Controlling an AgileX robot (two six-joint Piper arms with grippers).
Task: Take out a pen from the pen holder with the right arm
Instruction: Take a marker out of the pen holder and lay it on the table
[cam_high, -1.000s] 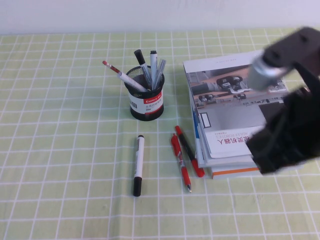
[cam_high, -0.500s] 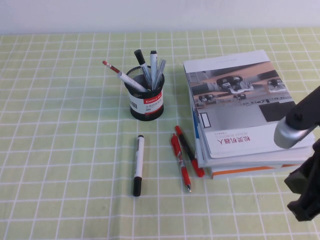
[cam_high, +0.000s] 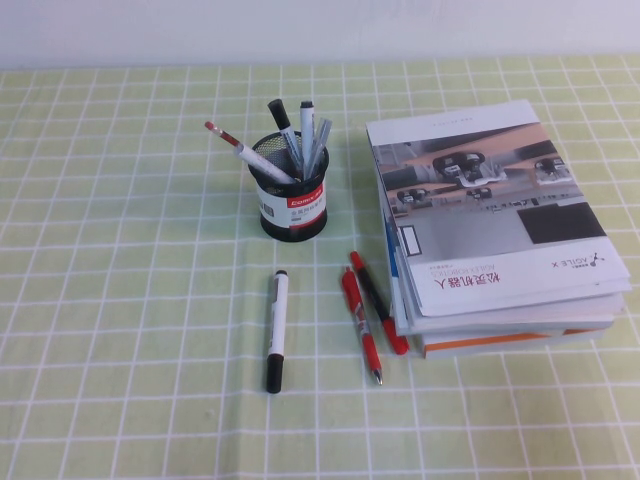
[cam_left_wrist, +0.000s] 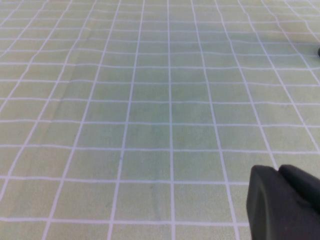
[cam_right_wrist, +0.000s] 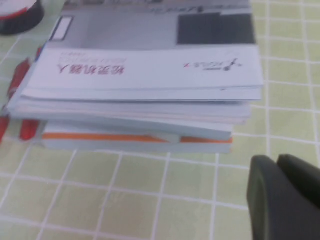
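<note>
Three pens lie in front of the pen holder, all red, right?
Not all: the high view shows two red pens and one white black-capped marker there. Left gripper is over bare cloth, right gripper beside the book stack.

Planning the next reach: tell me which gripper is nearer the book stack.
Right. The right gripper sits low beside the robot-side edge of the book stack. The left gripper hovers over bare tablecloth, with no books in its wrist view. Neither shows in the high view.
</note>
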